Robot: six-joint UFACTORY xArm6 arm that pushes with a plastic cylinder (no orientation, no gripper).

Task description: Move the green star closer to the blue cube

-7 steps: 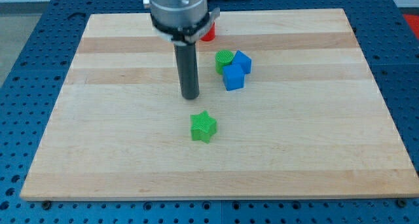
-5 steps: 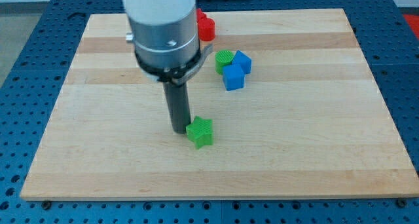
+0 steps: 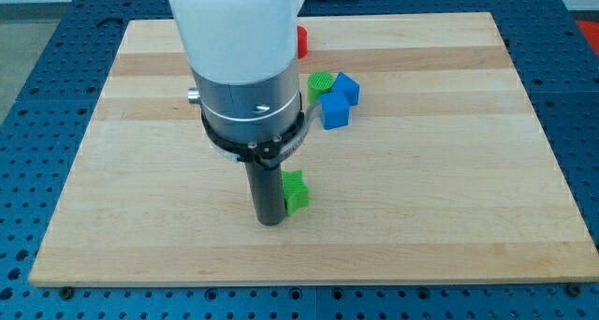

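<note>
The green star point(image 3: 297, 192) lies on the wooden board point(image 3: 449, 170) below the middle, partly hidden behind my rod. My tip point(image 3: 270, 221) rests on the board at the star's lower left, touching or nearly touching it. A blue cube and a blue triangular block sit together at the upper middle: the cube nearer the star, the other point(image 3: 347, 86) just above and to its right. They are well up and to the right of the star.
A green round block point(image 3: 320, 83) touches the blue blocks on their left. A red block point(image 3: 302, 41) near the board's top edge is mostly hidden by the arm. The arm's large body covers the upper-left middle of the board.
My tip has moved down the view from above the star to its lower left. The star has shifted slightly to the right.
</note>
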